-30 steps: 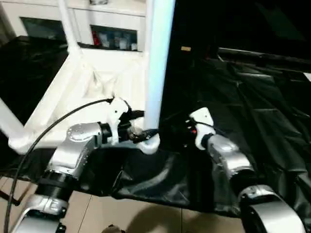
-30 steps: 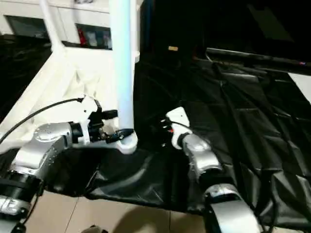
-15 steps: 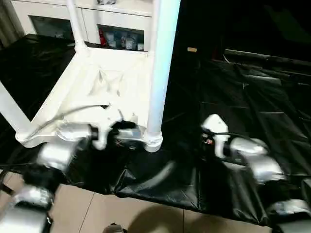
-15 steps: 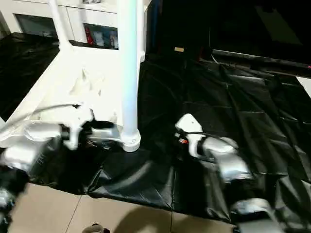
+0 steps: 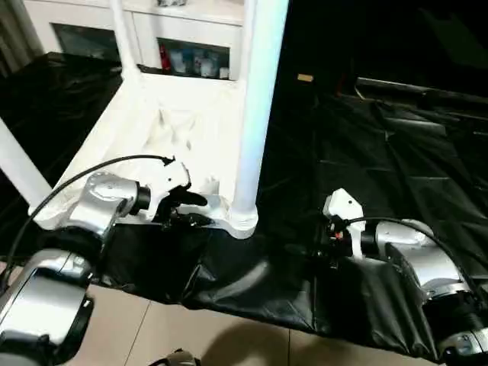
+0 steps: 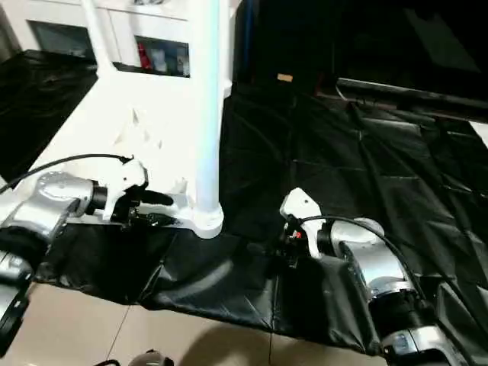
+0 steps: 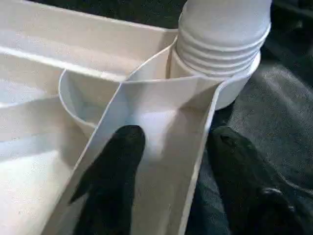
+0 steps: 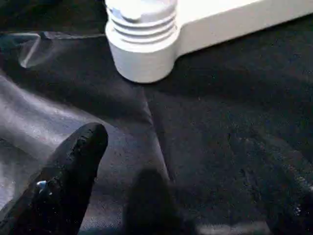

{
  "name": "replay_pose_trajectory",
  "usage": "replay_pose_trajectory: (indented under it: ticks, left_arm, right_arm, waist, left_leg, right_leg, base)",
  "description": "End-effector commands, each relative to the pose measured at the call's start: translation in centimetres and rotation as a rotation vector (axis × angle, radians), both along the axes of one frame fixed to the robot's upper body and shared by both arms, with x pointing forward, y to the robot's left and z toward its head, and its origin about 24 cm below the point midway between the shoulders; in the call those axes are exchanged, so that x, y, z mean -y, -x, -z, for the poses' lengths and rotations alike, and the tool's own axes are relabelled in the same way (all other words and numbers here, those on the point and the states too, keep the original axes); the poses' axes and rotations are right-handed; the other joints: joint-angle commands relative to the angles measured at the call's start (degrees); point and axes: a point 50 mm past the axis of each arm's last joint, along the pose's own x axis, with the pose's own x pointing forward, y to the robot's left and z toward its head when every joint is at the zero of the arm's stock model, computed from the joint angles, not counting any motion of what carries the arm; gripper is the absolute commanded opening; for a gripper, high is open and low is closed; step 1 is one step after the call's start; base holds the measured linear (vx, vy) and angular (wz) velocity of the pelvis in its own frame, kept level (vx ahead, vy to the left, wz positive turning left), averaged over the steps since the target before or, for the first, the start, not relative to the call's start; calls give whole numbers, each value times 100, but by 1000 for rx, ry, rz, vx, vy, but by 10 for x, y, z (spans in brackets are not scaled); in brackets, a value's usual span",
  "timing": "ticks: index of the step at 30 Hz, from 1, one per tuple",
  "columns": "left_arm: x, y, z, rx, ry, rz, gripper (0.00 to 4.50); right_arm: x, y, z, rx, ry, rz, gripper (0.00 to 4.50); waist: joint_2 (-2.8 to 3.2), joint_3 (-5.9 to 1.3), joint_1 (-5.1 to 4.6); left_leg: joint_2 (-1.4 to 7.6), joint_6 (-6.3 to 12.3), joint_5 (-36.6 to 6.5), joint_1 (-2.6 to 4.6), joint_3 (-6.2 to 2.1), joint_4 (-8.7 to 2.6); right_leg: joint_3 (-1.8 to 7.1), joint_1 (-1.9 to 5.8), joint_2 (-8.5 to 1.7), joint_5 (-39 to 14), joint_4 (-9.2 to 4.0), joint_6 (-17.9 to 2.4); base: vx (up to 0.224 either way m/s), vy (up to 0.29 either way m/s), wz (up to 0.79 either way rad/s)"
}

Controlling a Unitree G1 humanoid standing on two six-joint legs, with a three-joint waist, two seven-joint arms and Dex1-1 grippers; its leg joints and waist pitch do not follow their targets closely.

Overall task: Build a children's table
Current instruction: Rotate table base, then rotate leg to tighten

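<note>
In the left eye view the tabletop [image 5: 152, 145] lies upside down on a black sheet [image 5: 396, 175], ribbed underside up, filling the ten o'clock part of the scene. Three legs rise from its corner sockets: the near leg [image 5: 255, 107] stands upright at twelve o'clock from the picture's centre, another leg [image 5: 122, 38] rises at the far corner toward eleven o'clock, and a third leg [image 5: 19, 171] slants up at nine o'clock. The fourth corner is cut off from sight, so I cannot tell whether its leg is in; the build looks mostly done, with seating checks and turning the table upright left. The left gripper [image 5: 187, 210] sits at the tabletop's near edge, at nine o'clock of the near leg's socket [image 5: 242, 223]. The right gripper [image 5: 324, 236] rests low over the sheet at three o'clock of that socket, apart from it. The right eye view tells the same, with a white cabinet [image 6: 152, 46] behind. In the left wrist view two black fingers [image 7: 115, 171] straddle the tabletop's rim wall just short of the socket, parted around it without clearly pinching. In the right wrist view the fingers [image 8: 73, 166] spread wide, empty, the socket well ahead.
</note>
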Motion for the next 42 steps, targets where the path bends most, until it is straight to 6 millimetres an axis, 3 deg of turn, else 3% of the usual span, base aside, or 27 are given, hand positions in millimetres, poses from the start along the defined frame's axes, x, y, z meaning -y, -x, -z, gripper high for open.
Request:
replay_pose_trajectory:
  ticks: [1, 4, 14, 17, 23, 24, 25, 27, 28, 30, 32, 40, 42]
  left_arm:
    - [1, -3, -2, 5, -21, 11, 198]
    - [-2, -3, 0, -18, -37, 8, 179]
    - [-5, -5, 0, -39, -25, -9, 89]
    - [-3, -4, 2, -64, -5, -19, 66]
    - [6, 1, 13, -140, 53, -2, 38]
    - [8, 3, 16, -145, 51, 8, 29]
    - [14, 6, 21, -152, 55, 26, 25]
    - [23, 11, 29, -162, 65, 45, 13]
    - [28, 13, 33, -164, 73, 58, 8]
    - [38, 16, 37, -168, 100, 66, 5]
    - [46, 18, 39, -167, 129, 61, 2]
    - [57, 23, 43, -143, 138, 40, 2]
    - [56, 23, 41, -140, 138, 30, 0]
  right_arm:
    - [3, 2, -3, -8, -3, 1, 450]
    - [3, 5, -4, -34, -10, -12, 450]
    - [3, 6, -5, -54, -15, -7, 450]
    - [2, 6, -7, -62, -19, -18, 450]
    - [-9, 3, -13, -16, -74, -39, 450]
    - [-13, 1, -14, -5, -78, -38, 450]
    - [-18, -4, -14, 25, -75, -21, 450]
    - [-26, -11, -14, 70, -65, 7, 450]
    - [-30, -15, -14, 94, -56, 22, 450]
    - [-35, -21, -13, 137, -30, 59, 450]
    - [-38, -28, -10, 158, -6, 108, 450]
    - [-51, -35, -6, 137, -6, 78, 450]
    - [-52, -37, -5, 144, -8, 82, 422]
  waist:
    - [88, -425, 18]
    - [97, -430, 55]
    - [97, -400, 63]
    - [95, -404, 60]
    - [78, -426, 33]
    - [38, -429, 34]
    - [66, -428, 38]
    - [39, -423, 9]
    - [64, -412, -4]
    - [34, -399, -2]
    - [52, -399, -3]
    - [17, -404, -7]
    - [34, -398, -18]
  left_leg:
    - [111, -38, -1394, 99, -10, -378]
    - [114, -29, -1370, 100, -17, -374]
    - [124, -97, -1571, 106, -28, -402]
    - [124, -88, -1507, 94, -31, -401]
    - [102, 13, -1253, 72, -13, -368]
    - [101, 38, -1225, 74, -8, -365]
    - [109, 50, -1194, 69, -14, -370]
    - [123, 5, -1233, 81, -16, -384]
    - [119, -29, -1329, 96, -15, -391]
    - [135, -58, -1400, 106, -16, -409]
    - [137, -91, -1432, 133, -5, -414]
    - [114, 48, -1346, 77, -6, -412]
    - [118, 42, -1365, 79, -8, -418]
  right_leg:
    - [219, 294, -353, -495, -404, -1380]
    - [220, 307, -360, -434, -391, -1377]
    - [225, 294, -392, -908, -442, -1318]
    - [225, 301, -384, -837, -435, -1326]
    - [214, 325, -378, -302, -392, -1489]
    - [213, 331, -378, -298, -395, -1485]
    - [213, 323, -387, -329, -386, -1475]
    - [212, 304, -402, -479, -394, -1468]
    - [213, 281, -408, -685, -419, -1451]
    - [223, 270, -418, -875, -433, -1417]
    - [238, 247, -417, -960, -441, -1367]
    - [237, 277, -415, -1098, -456, -1163]
    - [238, 264, -414, -1228, -464, -1137]
  base:
    - [0, 0, 0]
    - [0, 0, 0]
    - [0, 0, 0]
    - [0, 0, 0]
    - [0, 0, 0]
    - [0, 0, 0]
    - [0, 0, 0]
    - [0, 0, 0]
    - [0, 0, 0]
    - [0, 0, 0]
    - [0, 0, 0]
    - [0, 0, 0]
    - [0, 0, 0]
